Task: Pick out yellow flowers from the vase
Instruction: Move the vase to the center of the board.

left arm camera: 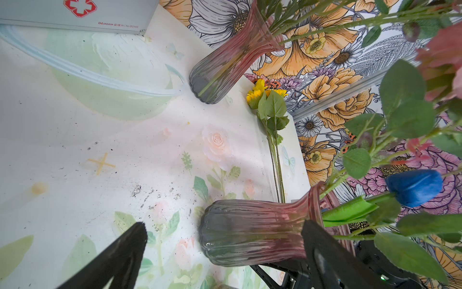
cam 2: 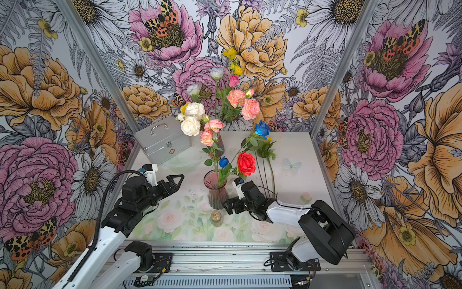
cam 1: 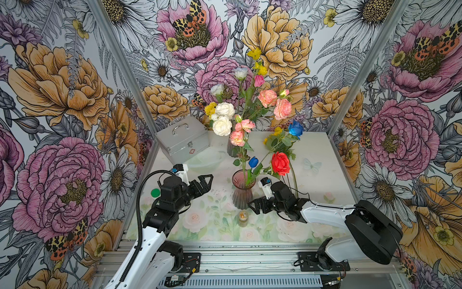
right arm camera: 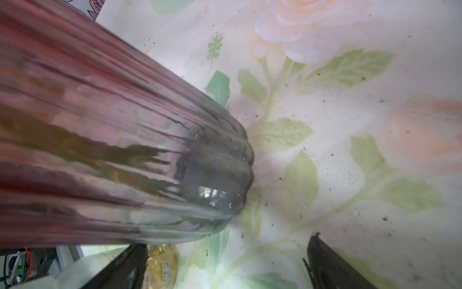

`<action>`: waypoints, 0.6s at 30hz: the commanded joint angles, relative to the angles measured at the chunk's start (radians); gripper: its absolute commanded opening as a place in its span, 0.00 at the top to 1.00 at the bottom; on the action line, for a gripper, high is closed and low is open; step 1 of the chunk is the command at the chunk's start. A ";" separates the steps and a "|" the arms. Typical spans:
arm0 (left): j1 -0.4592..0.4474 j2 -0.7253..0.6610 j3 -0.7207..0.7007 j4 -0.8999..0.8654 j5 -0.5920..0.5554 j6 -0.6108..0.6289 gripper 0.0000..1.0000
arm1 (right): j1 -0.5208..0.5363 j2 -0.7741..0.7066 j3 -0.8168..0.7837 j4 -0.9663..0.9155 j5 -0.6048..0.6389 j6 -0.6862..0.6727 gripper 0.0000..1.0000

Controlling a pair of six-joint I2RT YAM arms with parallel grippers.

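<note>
Two ribbed pink-grey glass vases stand on the table. The near vase (cam 1: 243, 192) (cam 2: 216, 194) (left arm camera: 250, 232) (right arm camera: 120, 150) holds a red rose (cam 1: 280, 164), a blue bud and pink blooms. The far vase (cam 1: 231, 149) (left arm camera: 225, 65) carries white and pink roses, with yellow flowers (cam 1: 255, 53) (cam 2: 230, 53) at the top and a yellow spray (cam 1: 210, 108) beside the white roses. Sunflowers (cam 1: 276, 132) (left arm camera: 258, 93) lie on the table to the right. My left gripper (cam 1: 207, 181) (cam 2: 176, 184) (left arm camera: 225, 225) is open, left of the near vase. My right gripper (cam 1: 255, 206) (cam 2: 228, 206) (right arm camera: 227, 242) is open at that vase's base, holding nothing.
A silver case (cam 1: 183, 137) (left arm camera: 75, 17) stands at the back left, with a pale green oval printed on the table top in front of it. A small jar with yellow contents (cam 1: 243, 216) (right arm camera: 160, 265) stands before the near vase. A green disc (cam 1: 155, 192) lies at the table's left edge.
</note>
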 commanded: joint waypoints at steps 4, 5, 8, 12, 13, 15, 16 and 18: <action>0.014 0.001 -0.010 0.034 0.021 -0.013 0.01 | 0.021 0.068 0.069 0.044 -0.040 -0.021 0.01; 0.015 0.000 -0.010 0.033 0.020 -0.015 0.01 | 0.024 0.076 0.076 0.044 -0.041 -0.023 0.01; 0.017 -0.003 -0.013 0.033 0.019 -0.017 0.01 | 0.032 0.101 0.099 0.039 -0.048 -0.030 0.00; 0.024 -0.008 -0.016 0.033 0.024 -0.015 0.01 | 0.048 0.123 0.135 0.012 -0.048 -0.049 0.01; 0.027 -0.009 -0.016 0.033 0.026 -0.015 0.01 | 0.050 0.132 0.144 0.005 -0.049 -0.053 0.00; 0.031 -0.009 -0.016 0.032 0.031 -0.016 0.01 | 0.057 0.145 0.168 -0.015 -0.049 -0.066 0.01; 0.034 -0.009 -0.016 0.033 0.033 -0.015 0.01 | 0.059 0.152 0.177 -0.022 -0.051 -0.071 0.00; 0.038 -0.016 -0.017 0.033 0.035 -0.018 0.01 | 0.065 0.168 0.200 -0.036 -0.057 -0.082 0.01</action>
